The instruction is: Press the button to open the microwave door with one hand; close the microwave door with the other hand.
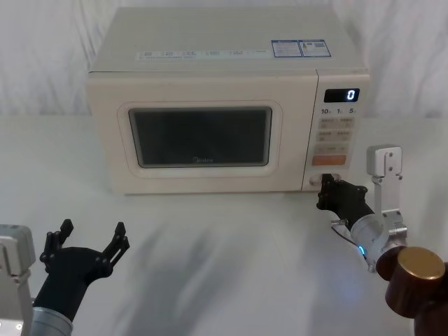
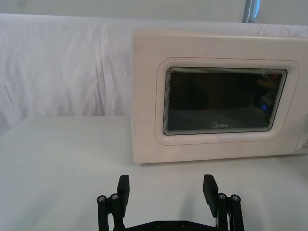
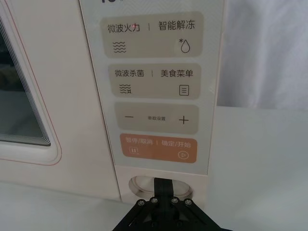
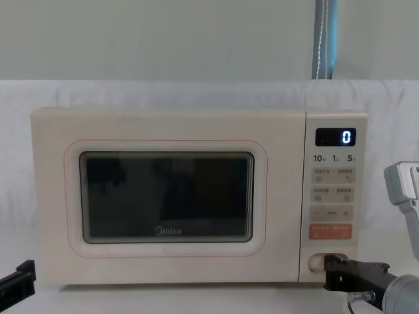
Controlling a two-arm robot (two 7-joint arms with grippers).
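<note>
The cream microwave stands at the back of the white table with its door flush against the body. The door's dark window faces my left wrist camera. My right gripper is shut, and its joined fingertips touch the oval button at the bottom of the control panel, covering its middle. In the chest view the right gripper meets the button from the right. My left gripper hovers open over the table's front left, well short of the door, its fingers spread wide.
Just above the button is the orange key, under several cream keys and the display showing 0. A white cloth hangs behind the table. A white bracket on my right arm rises beside the microwave's right side.
</note>
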